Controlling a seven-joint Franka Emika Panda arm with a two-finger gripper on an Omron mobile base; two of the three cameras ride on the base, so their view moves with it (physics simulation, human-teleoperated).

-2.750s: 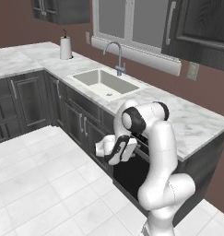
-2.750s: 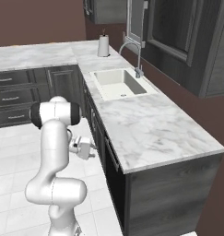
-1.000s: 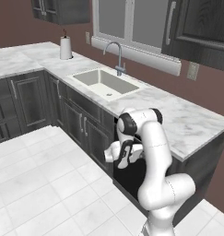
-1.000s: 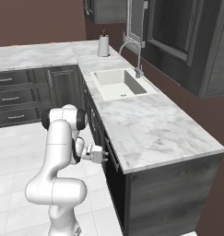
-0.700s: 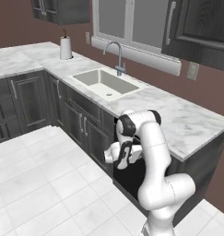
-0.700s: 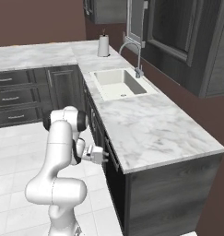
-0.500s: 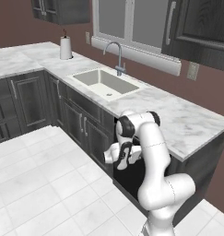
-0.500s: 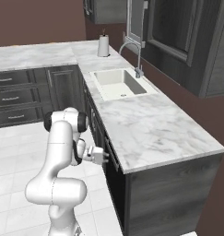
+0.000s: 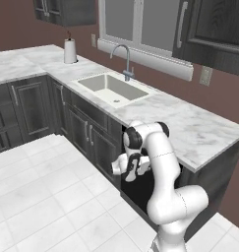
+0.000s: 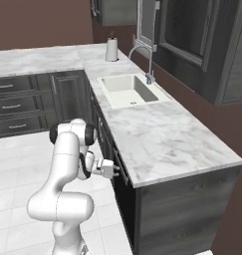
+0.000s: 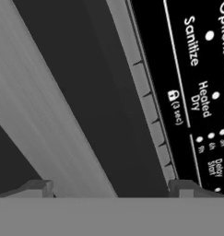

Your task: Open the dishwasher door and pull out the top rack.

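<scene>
My white 2-finger pincer (image 10: 114,170) is released, its jaws spread wide and grasping nothing. In the hand view my 2 dark finger tips (image 11: 37,188) rise at 7 and 5 o'clock, and the horizontal silver-grey bar handle (image 11: 44,115) runs as a broad diagonal band from 10 o'clock down to 6 o'clock, passing between them. I cannot tell whether either tip touches it.

The flat plain black dishwasher door (image 11: 99,83) sits close in front of me, shut, upright under the white marble countertop (image 10: 162,134). Its slotted vent strip (image 11: 148,106) runs from 12 o'clock down toward 5 o'clock, and beside it at 3 o'clock lies the black control panel with white lettering (image 11: 203,92).

From the right base view my pincer points at the door's upper edge, just under the counter lip. From the left base view my white arm (image 9: 158,162) covers much of the door (image 9: 140,189). The pale rectangular sink (image 9: 111,88) with its curved steel tap (image 9: 125,59) lies at 11 o'clock from my arm.
</scene>
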